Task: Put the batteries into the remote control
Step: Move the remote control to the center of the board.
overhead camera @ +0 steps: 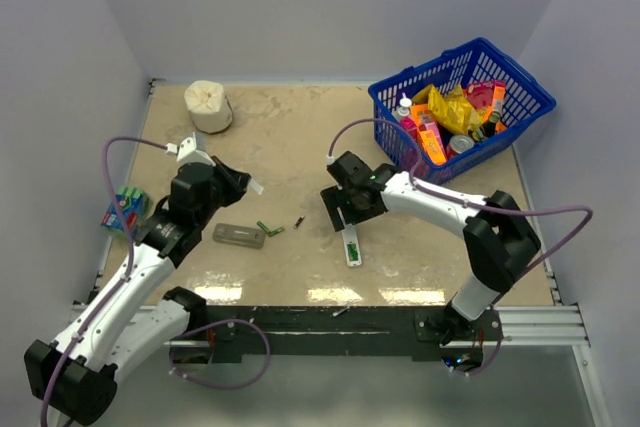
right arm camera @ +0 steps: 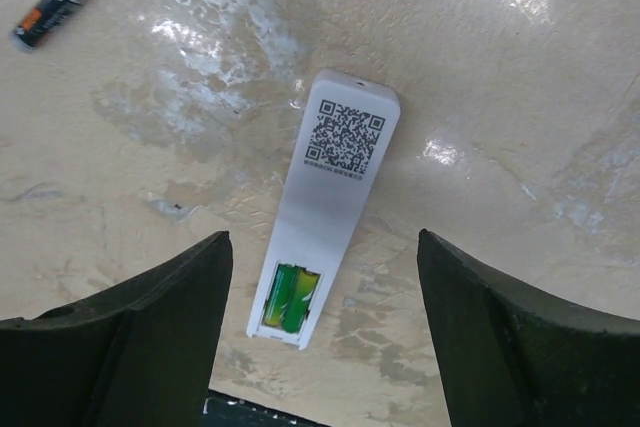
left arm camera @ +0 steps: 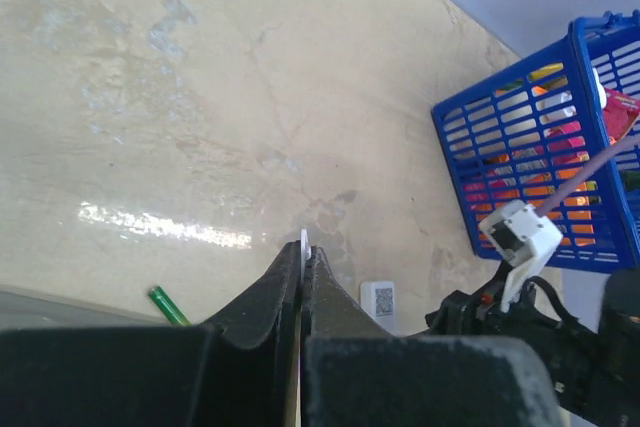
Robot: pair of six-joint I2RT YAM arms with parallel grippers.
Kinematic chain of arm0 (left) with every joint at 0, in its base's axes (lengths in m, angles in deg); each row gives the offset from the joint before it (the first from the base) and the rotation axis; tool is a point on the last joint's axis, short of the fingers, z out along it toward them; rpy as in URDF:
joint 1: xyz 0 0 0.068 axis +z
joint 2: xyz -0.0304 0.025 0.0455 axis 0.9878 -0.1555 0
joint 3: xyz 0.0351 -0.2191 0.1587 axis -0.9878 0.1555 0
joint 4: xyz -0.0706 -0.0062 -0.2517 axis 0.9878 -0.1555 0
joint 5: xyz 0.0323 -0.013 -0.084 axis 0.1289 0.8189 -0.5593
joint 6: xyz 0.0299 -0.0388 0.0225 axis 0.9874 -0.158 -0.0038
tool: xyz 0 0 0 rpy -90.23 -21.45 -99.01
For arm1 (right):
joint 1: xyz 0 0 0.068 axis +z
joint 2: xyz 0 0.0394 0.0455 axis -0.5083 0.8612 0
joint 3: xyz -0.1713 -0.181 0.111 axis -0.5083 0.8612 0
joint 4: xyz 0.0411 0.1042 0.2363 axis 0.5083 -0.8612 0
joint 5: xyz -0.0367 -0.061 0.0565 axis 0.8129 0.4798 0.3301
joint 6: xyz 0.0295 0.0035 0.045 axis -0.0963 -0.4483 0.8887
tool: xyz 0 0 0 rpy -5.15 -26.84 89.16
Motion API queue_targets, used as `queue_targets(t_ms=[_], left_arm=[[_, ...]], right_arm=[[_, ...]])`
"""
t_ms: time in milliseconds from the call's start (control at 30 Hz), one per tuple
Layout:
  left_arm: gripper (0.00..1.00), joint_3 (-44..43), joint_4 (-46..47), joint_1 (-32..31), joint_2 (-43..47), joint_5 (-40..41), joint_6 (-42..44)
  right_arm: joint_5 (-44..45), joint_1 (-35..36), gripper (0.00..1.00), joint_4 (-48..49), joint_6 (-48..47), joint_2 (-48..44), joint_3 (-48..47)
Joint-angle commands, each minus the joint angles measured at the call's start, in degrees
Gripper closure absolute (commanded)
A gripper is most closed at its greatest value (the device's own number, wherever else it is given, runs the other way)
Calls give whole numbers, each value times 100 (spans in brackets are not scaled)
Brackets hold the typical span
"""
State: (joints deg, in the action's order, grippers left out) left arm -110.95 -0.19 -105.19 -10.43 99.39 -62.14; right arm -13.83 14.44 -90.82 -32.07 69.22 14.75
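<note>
Remote control (right arm camera: 325,197) lies flat on the table (overhead camera: 300,137), front and centre, back side up. It has a QR label at one end and an uncovered compartment at the other. Two green cells (right arm camera: 290,297) sit side by side inside the compartment.

Right gripper (right arm camera: 322,242) hangs directly over the remote with its jaws spread wide. There is a finger (right arm camera: 150,327) on each side, and neither touches it.

One dark battery (right arm camera: 55,7) lies loose to the left of the remote, apart from it. Loose green batteries (overhead camera: 268,228) lie further left, just beside a flat grey bar (overhead camera: 240,236).

Left gripper (left arm camera: 303,255) is raised off the table, left of centre. Its jaws are pressed together on a thin white strip (left arm camera: 304,239), seen edge-on, so I cannot tell its shape.

Blue basket (overhead camera: 460,107) of packets stands in the far right corner. A wrapped pack of green cells (overhead camera: 125,207) lies at the left edge, and a white roll (overhead camera: 208,105) stands at the back, left of centre.
</note>
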Motion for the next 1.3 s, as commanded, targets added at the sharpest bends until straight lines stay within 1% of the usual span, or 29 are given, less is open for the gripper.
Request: queue_targets(t_ms=[0, 33, 100, 200, 300, 333, 400, 433, 500, 533, 600, 633, 767, 933, 1100, 1133, 1167, 1200, 1267], left_arm=[[100, -343, -568, 15, 220, 547, 370], [100, -352, -620, 15, 255, 538, 370], [100, -396, -691, 15, 325, 547, 353], [100, -519, -822, 15, 361, 556, 353], [100, -712, -989, 15, 361, 591, 344], [100, -765, -1086, 15, 361, 608, 335], [100, -940, -1191, 15, 317, 643, 335], [100, -984, -1262, 15, 299, 635, 335], [100, -1142, -1315, 15, 246, 635, 344], [100, -1195, -1402, 15, 220, 652, 327], [100, -1380, -1499, 15, 185, 704, 344], [100, -1441, -1578, 15, 185, 722, 361], [100, -1705, -1737, 15, 220, 810, 449], [100, -1890, -1982, 15, 238, 881, 458], [100, -1978, -2150, 15, 202, 837, 274], [100, -1987, -2176, 15, 185, 819, 239], [100, -1995, -2176, 15, 159, 793, 178], [100, -2004, -2194, 15, 141, 749, 133], [100, -2004, -2212, 15, 80, 679, 20]], right_arm=[[3, 36, 25, 167, 13, 294, 10], [-85, 45, 28, 229, -5, 356, 54], [-200, 45, 30, 317, -57, 444, 89], [-148, 53, 34, 353, -127, 628, 124], [45, 202, 42, 327, -320, 725, 81], [98, 273, 49, 274, -391, 752, -7], [178, 536, 55, 212, -680, 857, -139], [186, 650, 63, 169, -795, 892, -278], [230, 1010, 69, 116, -1162, 1067, -455], [265, 1133, 74, 46, -1296, 1129, -638], [353, 1476, 81, -34, -1664, 1304, -841], [336, 1564, 88, -95, -1770, 1340, -1025], [-6, 2012, 90, -43, -2648, 1411, -1299], [-446, 2259, 89, 36, -3256, 1665, -1580], [-332, 2479, 87, 308, -3678, 1938, -1739], [-280, 2505, 84, 326, -3722, 1973, -1800], [-79, 2549, 79, 361, -3784, 1991, -1818], [19, 2576, 70, 457, -3810, 1965, -1809], [212, 2593, 64, 554, -3863, 1877, -1757]])
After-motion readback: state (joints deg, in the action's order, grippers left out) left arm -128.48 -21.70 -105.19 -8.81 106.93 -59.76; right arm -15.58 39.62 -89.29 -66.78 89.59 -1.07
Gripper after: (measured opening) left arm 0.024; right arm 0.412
